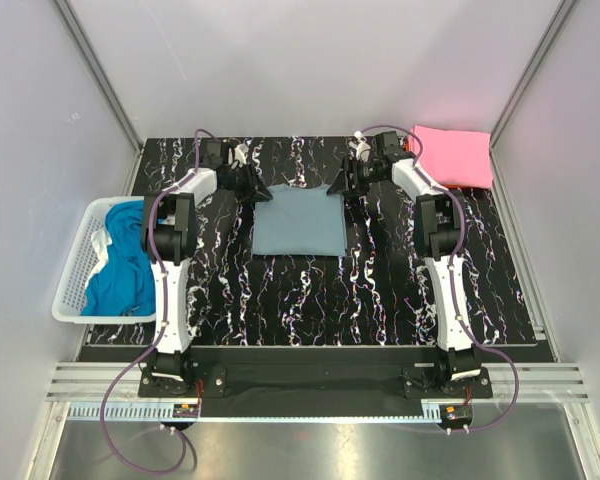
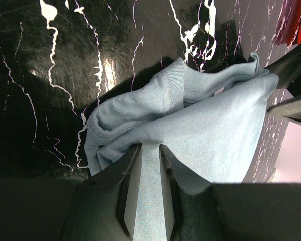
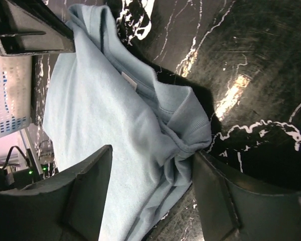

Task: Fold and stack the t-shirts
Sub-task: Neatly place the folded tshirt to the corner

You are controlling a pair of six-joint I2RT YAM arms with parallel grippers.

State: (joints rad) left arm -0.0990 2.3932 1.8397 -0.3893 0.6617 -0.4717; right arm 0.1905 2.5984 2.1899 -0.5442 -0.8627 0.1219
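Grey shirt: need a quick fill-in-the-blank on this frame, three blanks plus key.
1. The left hand grips the grey shirt at its far ___ corner.
2. The right hand straddles the other far corner with its jaws ___.
3. The folded pink shirt lies at the table's far ___ corner.
Missing: left; open; right.

The worktop (image 1: 380, 300) is black, veined white. Right of the grey-blue t-shirt (image 1: 300, 225) is a pink t-shirt (image 1: 452, 155); left, teal-blue shirts (image 1: 125, 270) fill a white basket (image 1: 72, 282).
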